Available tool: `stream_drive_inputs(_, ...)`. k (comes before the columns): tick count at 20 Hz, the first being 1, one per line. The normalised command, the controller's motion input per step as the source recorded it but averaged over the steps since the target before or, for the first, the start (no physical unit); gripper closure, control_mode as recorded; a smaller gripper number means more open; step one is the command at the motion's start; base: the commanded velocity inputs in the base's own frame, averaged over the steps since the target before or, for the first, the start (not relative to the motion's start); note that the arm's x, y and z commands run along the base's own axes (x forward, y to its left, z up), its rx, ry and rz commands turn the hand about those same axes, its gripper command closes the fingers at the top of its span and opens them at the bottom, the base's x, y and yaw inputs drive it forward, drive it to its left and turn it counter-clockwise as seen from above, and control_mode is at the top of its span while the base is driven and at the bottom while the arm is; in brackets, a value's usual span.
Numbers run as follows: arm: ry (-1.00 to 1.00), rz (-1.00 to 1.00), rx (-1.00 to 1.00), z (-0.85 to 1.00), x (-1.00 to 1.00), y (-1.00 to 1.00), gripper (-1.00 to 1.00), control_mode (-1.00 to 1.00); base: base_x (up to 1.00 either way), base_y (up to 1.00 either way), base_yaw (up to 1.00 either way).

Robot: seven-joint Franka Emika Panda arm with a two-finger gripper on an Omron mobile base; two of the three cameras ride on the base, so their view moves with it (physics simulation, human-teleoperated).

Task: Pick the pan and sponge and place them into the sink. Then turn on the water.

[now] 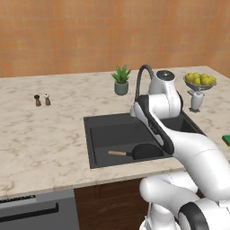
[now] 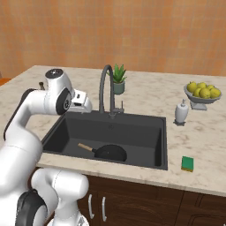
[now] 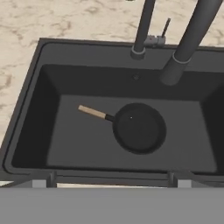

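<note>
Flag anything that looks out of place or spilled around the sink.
Nothing is spilled or damaged. The pan lies flat in the sink, handle toward the left wall. The sponge sits on the counter right of the basin, near the front edge, not yet inside. No water runs from the faucet.

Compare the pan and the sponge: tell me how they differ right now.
The pan lies inside the sink; the sponge sits on the counter to the sink's right. The pan is round and black with a wooden handle; the sponge is a bright-green rectangular block. The pan is much larger than the sponge. Both lie flat, with nothing gripping them.
</note>
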Motion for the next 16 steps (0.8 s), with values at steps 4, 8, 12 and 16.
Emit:
stream_drive_inputs(4,-0.02,0.08,0.0,0.0,-0.01,0.11,-1.0,-1.0,0.0,0.0,0.0)
stream_drive_inputs(8,0.0,0.07,0.0,0.0,-0.01,0.1,-1.0,-1.0,0.0,0.0,0.0)
stream_drive_inputs(12,0.0,0.05,0.0,0.0,-0.09,0.0,-1.0,-1.0,0.0,0.0,0.0)
stream_drive_inputs(16,0.0,0.0,0.0,0.0,-0.08,0.0,-1.0,1.0,-0.28,-0.07,-0.01)
